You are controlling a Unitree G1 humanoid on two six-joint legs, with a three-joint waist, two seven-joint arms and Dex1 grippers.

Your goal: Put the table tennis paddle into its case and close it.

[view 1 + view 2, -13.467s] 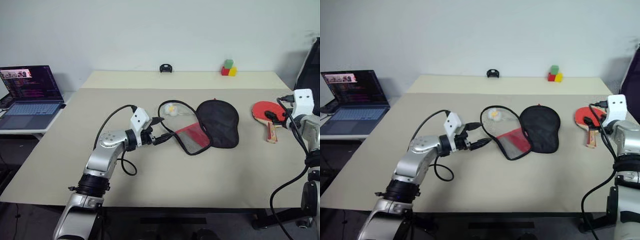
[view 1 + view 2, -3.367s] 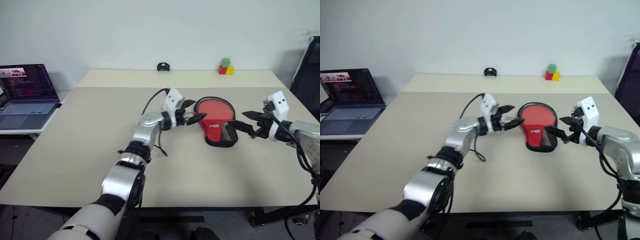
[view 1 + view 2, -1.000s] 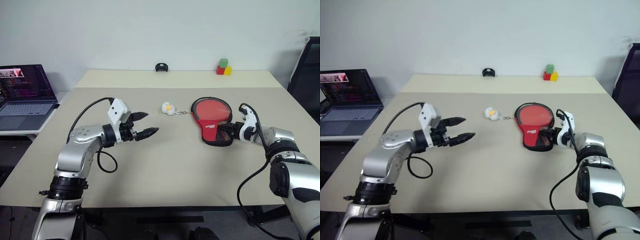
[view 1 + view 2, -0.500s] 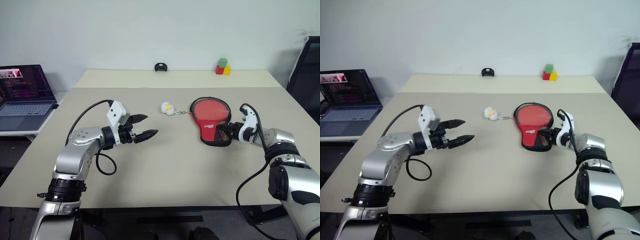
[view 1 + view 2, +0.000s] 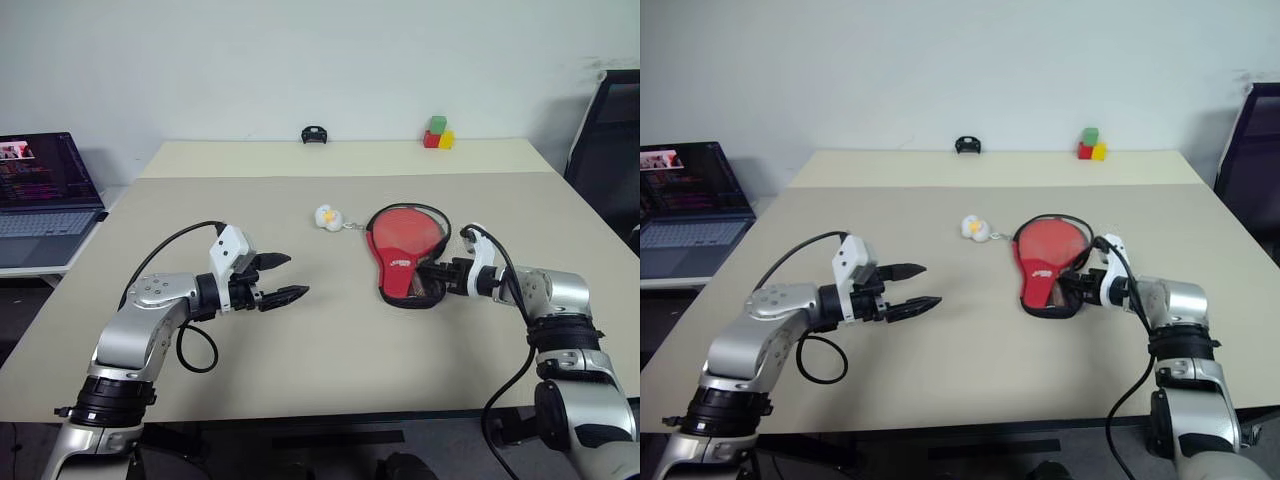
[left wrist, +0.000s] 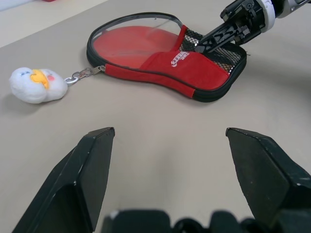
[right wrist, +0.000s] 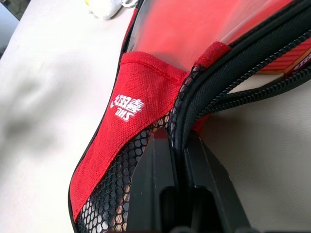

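The case (image 5: 405, 255) lies on the bench (image 5: 330, 370), over toward the right-hand edge and about midway between front and back, round end to the far side and narrow neck toward the near side. And there's the right pincer (image 7: 177, 145), clamped right down on the black zipper edge at the neck, beside the mesh pocket (image 7: 104, 199), fingers squeezed together on the fabric rim. The left pincer (image 5: 290, 279) hangs wide open and empty above the bench, well apart from the case, nearer the left side.

The table tennis paddle looks to be tucked inside: there's red showing through the case's open mouth, but whether that's rubber face or a clear window over it, I can't say for sure, and the handle is only partly visible, through the mesh.

Now the closing. My read is the zipper still gapes along the right side, judging by the loose black loop of edge. To do this well, that right grip should hold the neck steady while the left comes across for the plush duck charm (image 6: 38, 85) on its little chain, just off the case's far-left rim, presumably the zip pull. Draw it along the curve, low and smooth, no yanking upward, or the whole case slides.

Where the slider itself sits is too small to tell.
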